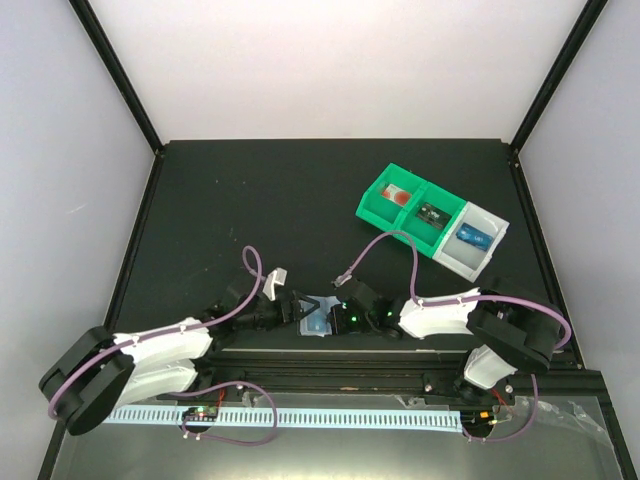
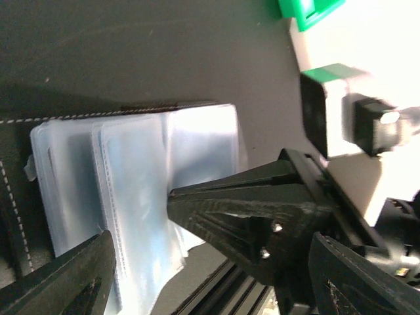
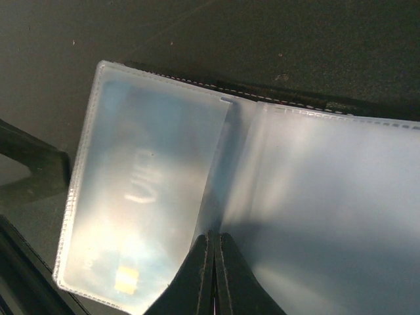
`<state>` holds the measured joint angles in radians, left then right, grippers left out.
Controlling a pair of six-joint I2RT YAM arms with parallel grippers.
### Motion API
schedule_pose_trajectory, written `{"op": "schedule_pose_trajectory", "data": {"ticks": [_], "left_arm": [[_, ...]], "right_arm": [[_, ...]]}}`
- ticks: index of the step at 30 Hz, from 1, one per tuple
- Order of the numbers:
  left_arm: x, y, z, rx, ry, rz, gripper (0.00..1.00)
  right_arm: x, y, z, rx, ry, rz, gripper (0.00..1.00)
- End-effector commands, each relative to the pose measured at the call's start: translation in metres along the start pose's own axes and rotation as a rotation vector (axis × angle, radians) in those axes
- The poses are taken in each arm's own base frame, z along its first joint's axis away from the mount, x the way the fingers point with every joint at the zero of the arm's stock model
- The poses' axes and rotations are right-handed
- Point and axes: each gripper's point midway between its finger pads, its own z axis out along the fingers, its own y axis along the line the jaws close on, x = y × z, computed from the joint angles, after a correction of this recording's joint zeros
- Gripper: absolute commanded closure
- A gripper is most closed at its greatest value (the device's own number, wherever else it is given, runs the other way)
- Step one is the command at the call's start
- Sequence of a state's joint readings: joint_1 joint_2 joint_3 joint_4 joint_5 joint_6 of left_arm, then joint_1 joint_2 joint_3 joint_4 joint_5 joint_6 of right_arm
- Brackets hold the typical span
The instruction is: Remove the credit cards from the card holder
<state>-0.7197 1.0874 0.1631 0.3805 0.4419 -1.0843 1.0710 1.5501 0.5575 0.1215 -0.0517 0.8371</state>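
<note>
The dark table [image 1: 250, 200] carries a green-and-grey tray [image 1: 372, 207] at its far right. Near the front edge the card holder [image 1: 318, 326] lies open between the two arms. The left tool [image 1: 288, 307] stands spread beside it. The right tool [image 3: 212, 241] is pressed together, its tips at the sleeve's fold; whether it nips a leaf I cannot tell. One credit card [image 3: 144, 197] shows through a clear pocket, and a blue credit card [image 1: 472, 237] lies in the tray's pale end compartment.
</note>
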Motion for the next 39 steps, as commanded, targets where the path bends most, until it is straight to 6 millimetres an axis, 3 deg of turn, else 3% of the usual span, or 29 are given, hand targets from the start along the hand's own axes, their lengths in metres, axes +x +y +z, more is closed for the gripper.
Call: {"op": "schedule_pose_trajectory", "data": {"ticks": [1, 24, 39], "left_arm": [[-0.018, -0.026, -0.008, 0.038, -0.068, 0.041, 0.18], [-0.012, -0.013, 0.006, 0.022, -0.019, 0.020, 0.18], [-0.007, -0.030, 0.009, 0.093, 0.027, 0.015, 0.18]], "right_arm": [[0.015, -0.021, 0.003, 0.066, 0.030, 0.011, 0.96], [0.013, -0.019, 0.001, 0.061, 0.021, 0.012, 0.96], [0.012, -0.016, 0.001, 0.039, 0.010, 0.015, 0.95]]}}
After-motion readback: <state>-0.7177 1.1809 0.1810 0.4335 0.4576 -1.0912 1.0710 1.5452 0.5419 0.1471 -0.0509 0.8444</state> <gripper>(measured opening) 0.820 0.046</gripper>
